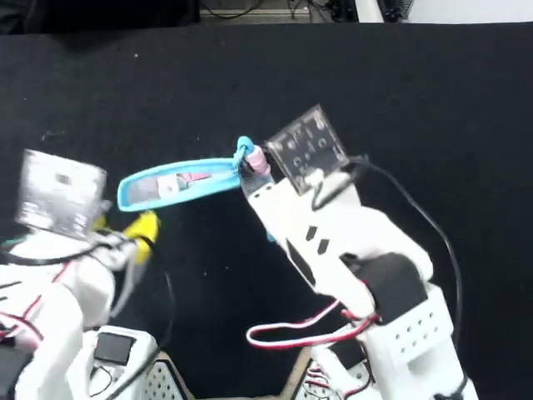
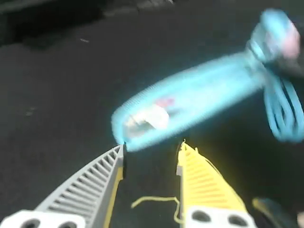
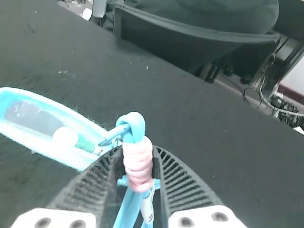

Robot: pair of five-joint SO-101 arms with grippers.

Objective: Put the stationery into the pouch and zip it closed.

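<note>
A light-blue translucent oblong pouch (image 1: 179,183) stretched over the black table (image 1: 416,100) just left of centre in the high view, with white and pink items showing through its side. Whether its zip was shut could not be told. At the pouch's right end, a looped blue cord (image 3: 132,124) carried a pink ribbed piece (image 3: 137,164), pinched between the closed black fingers of the right gripper (image 3: 137,166). The left gripper (image 2: 152,146), at lower left of the high view, hovered just short of the pouch's other end, its grey and yellow fingers spread apart and holding nothing.
</note>
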